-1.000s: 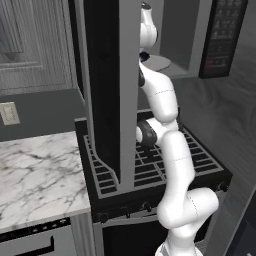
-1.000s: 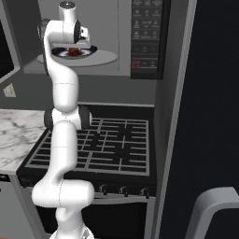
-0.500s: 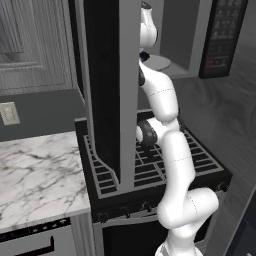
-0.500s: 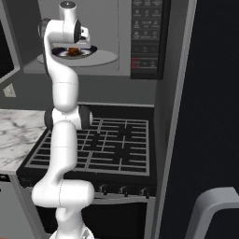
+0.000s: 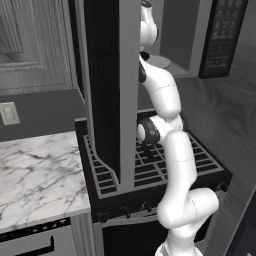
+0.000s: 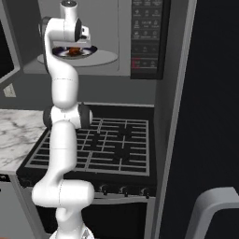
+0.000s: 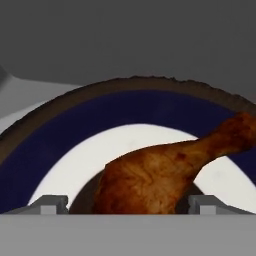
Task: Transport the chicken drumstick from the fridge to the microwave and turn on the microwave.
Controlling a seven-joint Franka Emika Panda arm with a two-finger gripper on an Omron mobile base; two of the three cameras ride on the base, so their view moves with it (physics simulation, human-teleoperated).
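**Drumstick lies on the plate inside the microwave, gripper spread around it**

The chicken drumstick (image 7: pixel 165 175) lies flat on a round plate (image 7: pixel 45 150) with a dark middle, a white ring, a dark blue ring and a brown rim. In the hand view its long axis runs from lower left to upper right: the thick meaty end sits near the camera, between the fingertips (image 7: pixel 50 204), and the thin bone end points up and to the right. The two fingertips stand spread wide, one at each side of the thick end; whether they touch the meat cannot be told.

In the right base view the drumstick (image 6: pixel 73 50) shows as a small reddish spot on the plate (image 6: pixel 88 50), which rests on the pale round turntable (image 6: pixel 105 59) inside the open microwave (image 6: pixel 140 28). The gripper (image 6: pixel 74 46) hangs just above the plate, the white arm (image 6: pixel 63 93) rising to it from below.

The microwave's inside is light grey. Its black button panel (image 6: pixel 148 37) stands to the right, with small pale markings and red marks too small to read. Its open door (image 5: pixel 105 85) stands out over the stove in the left base view.

Below the microwave sits a black stove (image 6: pixel 112 149) with dark grates and a row of knobs. To its left lies a white marble countertop (image 5: pixel 40 170), with a light switch (image 5: pixel 7 113) on the grey wall behind it.
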